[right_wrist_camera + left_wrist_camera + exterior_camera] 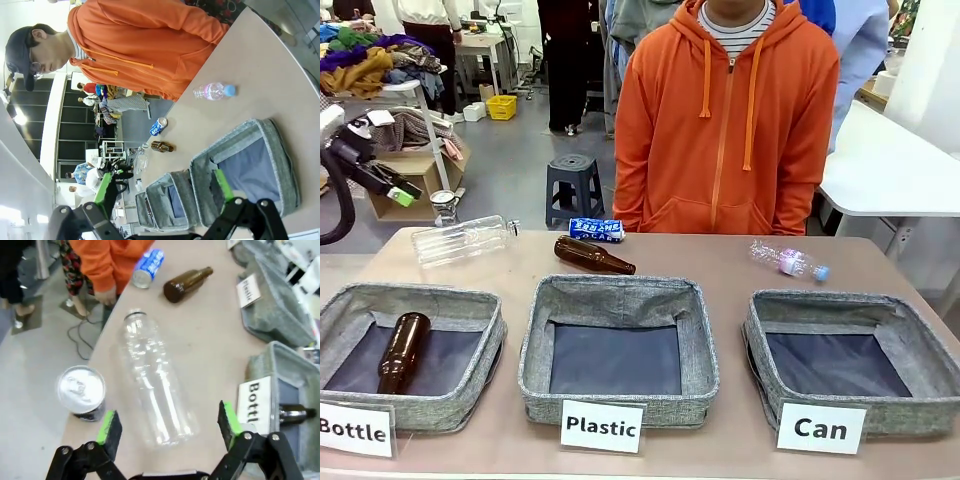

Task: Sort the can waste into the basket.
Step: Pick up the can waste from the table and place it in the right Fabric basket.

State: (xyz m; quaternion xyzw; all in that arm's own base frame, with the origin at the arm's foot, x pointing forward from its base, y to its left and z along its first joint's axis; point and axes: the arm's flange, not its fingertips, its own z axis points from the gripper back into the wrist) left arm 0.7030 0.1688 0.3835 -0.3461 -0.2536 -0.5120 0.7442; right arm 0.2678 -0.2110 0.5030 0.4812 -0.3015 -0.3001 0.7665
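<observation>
The left gripper gapes wide and empty over a clear plastic bottle, with the dark can upright at the table corner just beside it. The right gripper is likewise spread wide with nothing held. The blue can lies at the far edge, well apart from the Can basket

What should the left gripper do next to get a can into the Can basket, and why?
Probably slide the open left gripper sideways until it centres on the upright dark can with the silver top at the edge of the table. At present it hangs over the clear plastic bottle lying on its side, and the can sits just outside one finger.
</observation>
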